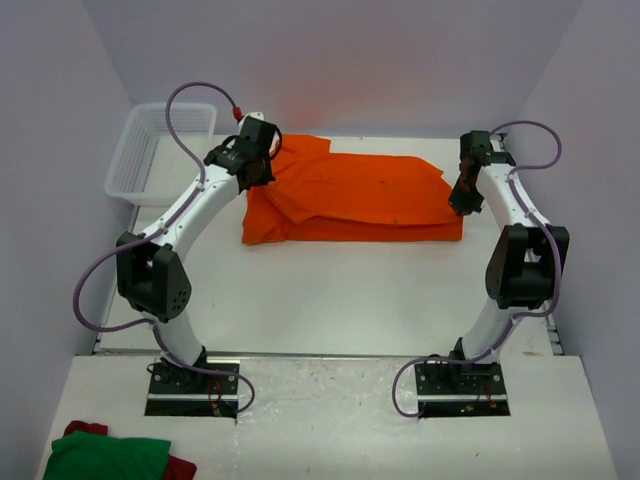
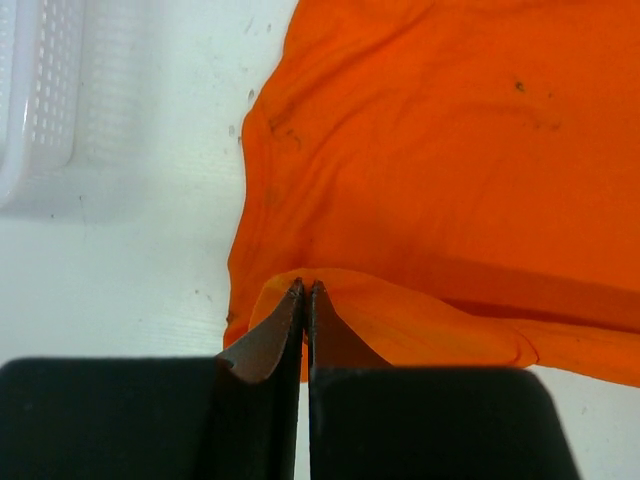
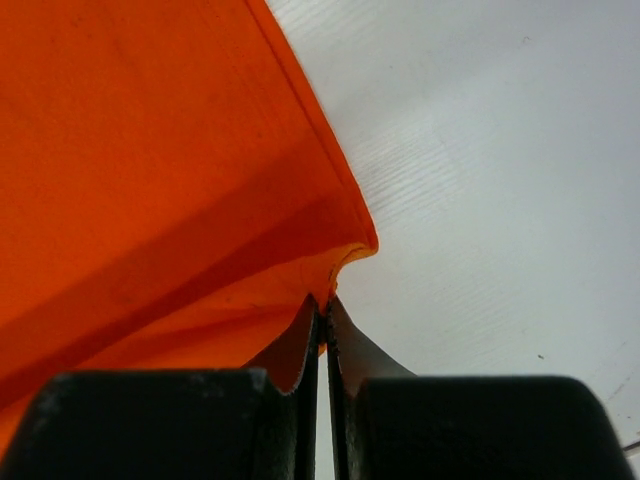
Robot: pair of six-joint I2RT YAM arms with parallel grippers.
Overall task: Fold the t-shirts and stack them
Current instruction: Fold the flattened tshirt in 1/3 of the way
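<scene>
Closest to the lens, my left gripper [image 2: 305,290] is pressed fully together on a raised fold at the left edge of the orange t-shirt [image 1: 370,195]. My right gripper [image 3: 323,300] is clamped just as tight on the shirt's right corner, where the hem lifts off the table [image 1: 350,290]. The shirt lies as a long folded band across the far half of the table. White surface stretches open on its near side and beyond its right edge. A white basket [image 1: 150,150] sits far left, with a bare strip between it and the shirt. A green cloth [image 1: 105,455] lies at the near left corner.
</scene>
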